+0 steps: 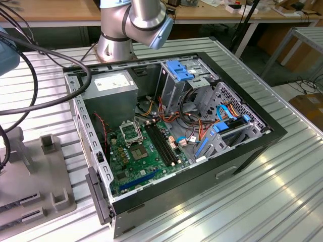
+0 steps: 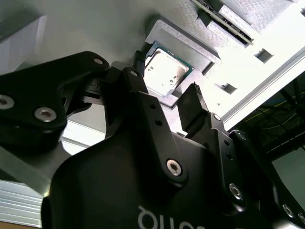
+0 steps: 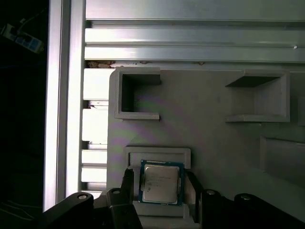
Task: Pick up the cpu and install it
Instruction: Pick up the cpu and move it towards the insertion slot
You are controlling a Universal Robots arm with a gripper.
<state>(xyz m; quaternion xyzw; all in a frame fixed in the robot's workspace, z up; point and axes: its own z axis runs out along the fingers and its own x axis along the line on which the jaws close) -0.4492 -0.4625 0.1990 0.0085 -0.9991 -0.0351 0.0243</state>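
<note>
Ribbed tabletop (image 1: 272, 201) carries the opened computer case (image 1: 192, 181) and, toward the exterior view's left, a grey fixture plate (image 1: 35, 171), well apart from the case's green motherboard (image 1: 136, 164). In both wrist views the cpu (image 3: 161, 183) lies flat, metal top up, in a shallow nest (image 3: 157, 153) of what is probably that same plate; being square, it offers no long axis. Jaws stand open about one chip-width, one beside each of two opposite edges, cpu directly between them. They grip nothing as far as shows, though edge contact cannot be settled.
</note>
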